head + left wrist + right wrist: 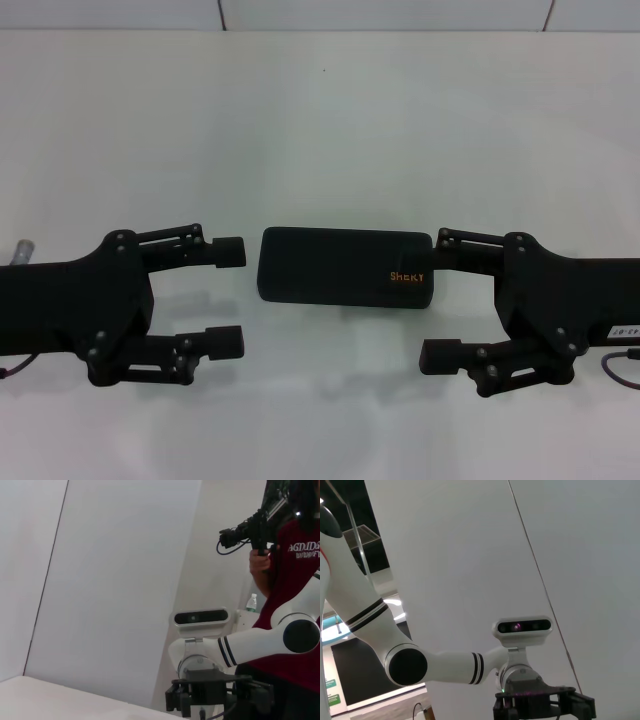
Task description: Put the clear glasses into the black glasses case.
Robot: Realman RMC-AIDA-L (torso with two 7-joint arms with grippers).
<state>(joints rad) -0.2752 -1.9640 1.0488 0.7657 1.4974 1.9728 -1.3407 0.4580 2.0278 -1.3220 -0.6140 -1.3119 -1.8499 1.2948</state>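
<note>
The closed case (345, 267) lies at frame centre on the desk (320, 120). The left pincer (232, 298) and right pincer (440, 298) flank its ends, both spread wide, probably staged for opening the lid. The glasses are not visible; possibly already inside.

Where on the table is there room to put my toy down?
The wide white table beyond the closed black glasses case is bare. So is the strip nearest the robot. The middle is crowded: the open left gripper and open right gripper flank the case.
</note>
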